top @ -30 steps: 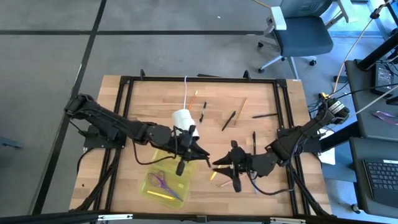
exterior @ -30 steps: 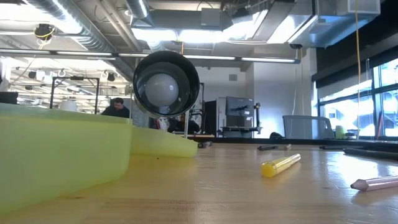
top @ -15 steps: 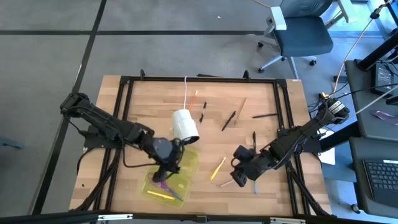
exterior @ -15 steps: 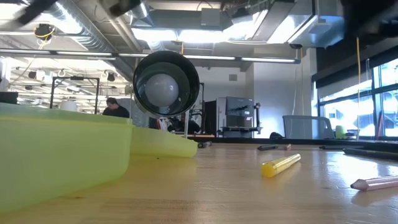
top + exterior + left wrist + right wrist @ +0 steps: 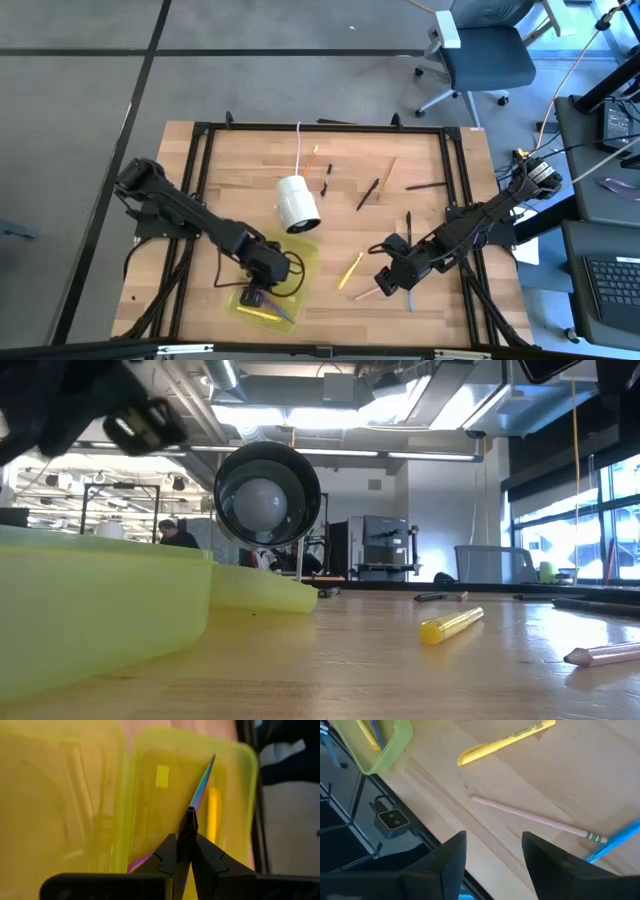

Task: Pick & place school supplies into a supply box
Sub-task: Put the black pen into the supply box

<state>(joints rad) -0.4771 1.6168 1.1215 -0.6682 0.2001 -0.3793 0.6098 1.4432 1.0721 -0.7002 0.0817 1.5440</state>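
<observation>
The yellow-green supply box point(image 5: 288, 262) lies open near the table's near edge. In its tray lie the purple-handled scissors point(image 5: 202, 785) and a yellow pen point(image 5: 258, 313). My left gripper point(image 5: 250, 296) is over the tray, shut on a thin black piece point(image 5: 189, 820). My right gripper point(image 5: 386, 284) is open and empty above a wood-coloured pencil point(image 5: 535, 819), between a yellow pen point(image 5: 350, 270) and a blue pen point(image 5: 410, 300), all lying flat on the table. My left gripper point(image 5: 184, 842) pinches the thin black piece between its two fingers. The piece lies along the fingers and its free end point(image 5: 190, 813) sticks out past the fingertips. The fingers come from above, pointing down into the box tray over the scissors' blade.
A white cylinder point(image 5: 297, 203) on a cord lies just beyond the box. Several pens and pencils lie scattered toward the far edge, among them an orange one point(image 5: 312, 158), a black one point(image 5: 368, 193) and a wood-coloured one point(image 5: 388, 172). A black frame point(image 5: 320, 128) rings the table.
My left gripper has gone from beside the white cylinder toward the table's near edge and somewhat left, carrying the black piece over the box tray. My right gripper has drawn back from the yellow pen toward the table's right and near edges; the pen has stayed where it was.
</observation>
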